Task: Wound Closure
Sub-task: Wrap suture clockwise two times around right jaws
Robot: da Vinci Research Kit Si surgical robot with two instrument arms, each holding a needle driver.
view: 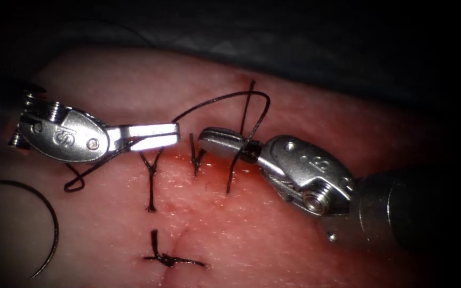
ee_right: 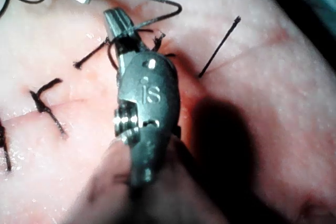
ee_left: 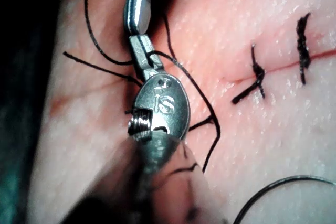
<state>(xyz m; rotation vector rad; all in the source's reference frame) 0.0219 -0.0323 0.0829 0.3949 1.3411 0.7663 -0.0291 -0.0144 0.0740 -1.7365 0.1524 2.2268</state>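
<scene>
My left tool (view: 153,136) comes in from the left, its jaws shut on the black thread (view: 214,101) close to the cut. From there the thread arches up and right, then comes down and wraps once around my right tool (view: 217,141), whose jaws look shut with nothing between them. The same wrap shows around the right tool (ee_right: 116,22) up close. The left tool (ee_left: 136,9) has thread trailing past its wrist. The curved needle (view: 54,221) lies free on the tissue (view: 305,240), left of the cut and not in it; neither tool holds it. Its arc, the needle (ee_left: 278,182), rests beside the left shaft.
Three stitches sit along the cut: one low (view: 169,260), one under the left jaws (view: 150,176), one by the right jaw tips (view: 195,157). Red fluid (view: 209,184) wets the tissue there. A loose thread loop (view: 73,184) lies below the left tool. Dark cloth (view: 294,37) borders the tissue behind.
</scene>
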